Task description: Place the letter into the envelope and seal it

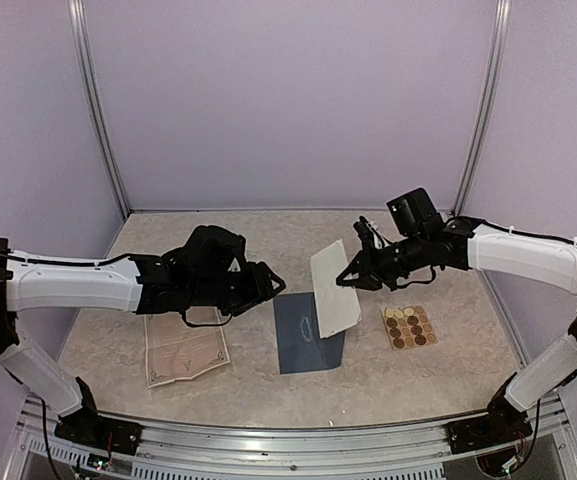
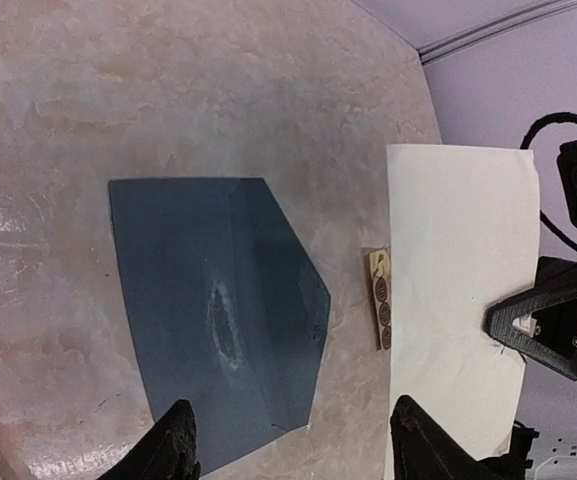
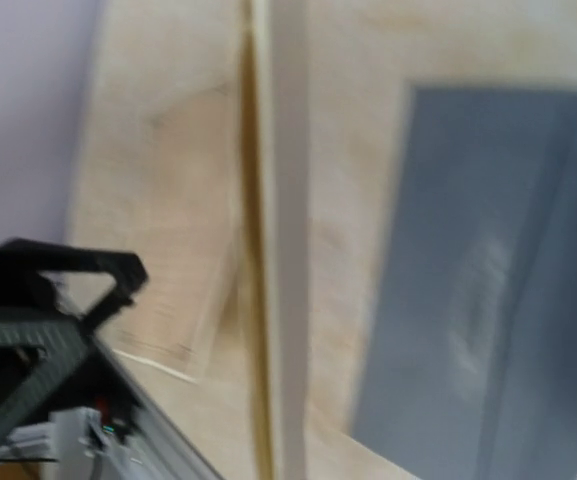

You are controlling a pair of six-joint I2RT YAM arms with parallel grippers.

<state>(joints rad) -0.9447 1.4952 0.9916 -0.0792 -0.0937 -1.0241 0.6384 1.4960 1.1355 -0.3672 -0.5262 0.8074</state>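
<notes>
The slate-blue envelope (image 1: 306, 340) lies flat on the table mid-front, and in the left wrist view (image 2: 208, 300) its flap side points toward the letter. My right gripper (image 1: 346, 281) is shut on the right edge of the cream letter (image 1: 330, 300) and holds it tilted above the envelope's far right corner. The letter also shows in the left wrist view (image 2: 453, 280), and edge-on and blurred in the right wrist view (image 3: 288, 250). My left gripper (image 1: 274, 281) is open and empty, hovering just left of the envelope, its fingers (image 2: 173, 448) spread wide over its near end.
A tan sheet of round brown stickers (image 1: 410, 327) lies right of the envelope. A printed cream paper (image 1: 183, 350) lies at front left under the left arm. Lilac walls enclose the table on three sides.
</notes>
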